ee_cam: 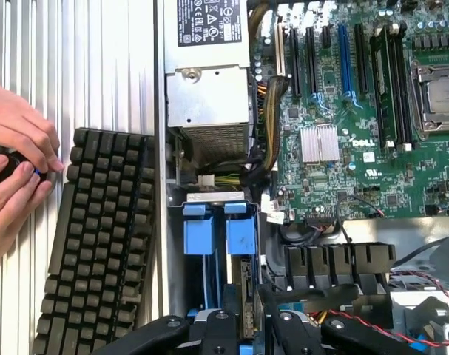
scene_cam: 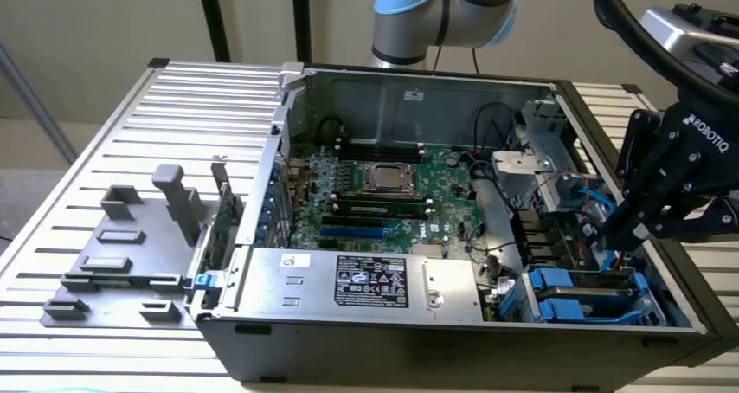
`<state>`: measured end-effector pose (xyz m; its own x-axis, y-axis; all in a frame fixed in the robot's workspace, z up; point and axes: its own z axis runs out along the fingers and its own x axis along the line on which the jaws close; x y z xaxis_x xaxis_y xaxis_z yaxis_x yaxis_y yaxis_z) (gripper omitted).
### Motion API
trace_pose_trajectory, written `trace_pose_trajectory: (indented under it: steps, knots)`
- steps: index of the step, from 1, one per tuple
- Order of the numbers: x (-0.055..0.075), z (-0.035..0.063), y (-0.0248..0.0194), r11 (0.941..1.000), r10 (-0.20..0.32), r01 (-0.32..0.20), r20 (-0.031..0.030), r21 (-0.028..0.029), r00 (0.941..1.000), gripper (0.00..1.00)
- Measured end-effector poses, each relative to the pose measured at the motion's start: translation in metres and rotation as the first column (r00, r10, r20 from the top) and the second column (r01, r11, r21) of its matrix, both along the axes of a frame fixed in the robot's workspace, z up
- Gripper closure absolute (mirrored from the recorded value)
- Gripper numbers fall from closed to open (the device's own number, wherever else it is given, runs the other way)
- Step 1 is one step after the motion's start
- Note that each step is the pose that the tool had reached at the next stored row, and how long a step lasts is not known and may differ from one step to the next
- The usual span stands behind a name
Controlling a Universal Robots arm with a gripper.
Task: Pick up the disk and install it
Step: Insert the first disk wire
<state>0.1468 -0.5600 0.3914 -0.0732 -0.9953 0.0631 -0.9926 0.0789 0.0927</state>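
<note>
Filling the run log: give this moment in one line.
pincer | at drive bay of open black computer case | blue-railed silver-grey metal disk edge-on there

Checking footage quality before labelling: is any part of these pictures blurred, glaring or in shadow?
Exterior view: even light, the motherboard sharp, the dark gripper close and slightly soft. Wrist view: the keyboard crisp, mild glare on the ribbed table, the hands cut by the edge.

The open computer case (scene_cam: 462, 237) lies on the desk (scene_cam: 138, 133). Inside it, the motherboard (scene_cam: 382, 194) covers the floor, and the power-supply box (scene_cam: 358, 280) sits at the near wall. The drive carriers (scene_cam: 577, 293) stand at the exterior view's right of this box. The plastic fixture (scene_cam: 127, 246) lies on the desk at the exterior view's left of the case. A keyboard (ee_cam: 98, 237) lies on the desk just beside the case.
</note>
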Motion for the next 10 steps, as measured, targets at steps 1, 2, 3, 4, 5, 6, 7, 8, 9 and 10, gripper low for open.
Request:
trace_pose_trajectory:
  steps: [1, 2, 3, 4, 5, 6, 7, 8, 9, 10]
  knots:
    - [-0.0001, 0.0001, 0.0030, 1.0000, 0.000, 0.000, 0.0000, -0.0002, 1.0000, 0.76]
    - [-0.0003, 0.0000, 0.0046, 1.0000, 0.000, 0.000, 0.0000, -0.0001, 1.0000, 0.76]
    - [-0.0003, -0.0001, 0.0050, 1.0000, 0.000, 0.000, 0.0000, -0.0003, 1.0000, 0.76]
    - [-0.0004, -0.0003, 0.0050, 1.0000, 0.000, 0.000, 0.0001, -0.0006, 1.0000, 0.76]
    - [-0.0004, -0.0005, 0.0051, 1.0000, 0.000, 0.000, 0.0000, -0.0012, 1.0000, 0.76]
    - [-0.0004, -0.0009, 0.0052, 1.0000, 0.000, 0.000, 0.0000, -0.0016, 1.0000, 0.76]
    - [-0.0004, -0.0015, 0.0053, 1.0000, 0.000, 0.000, 0.0001, -0.0023, 1.0000, 0.76]
    - [-0.0004, -0.0024, 0.0055, 1.0000, 0.000, 0.000, 0.0000, -0.0032, 1.0000, 0.76]
    - [-0.0004, -0.0034, 0.0056, 1.0000, 0.000, 0.000, 0.0001, -0.0042, 1.0000, 0.76]
    - [-0.0004, -0.0046, 0.0056, 1.0000, 0.000, 0.000, 0.0000, -0.0052, 1.0000, 0.76]
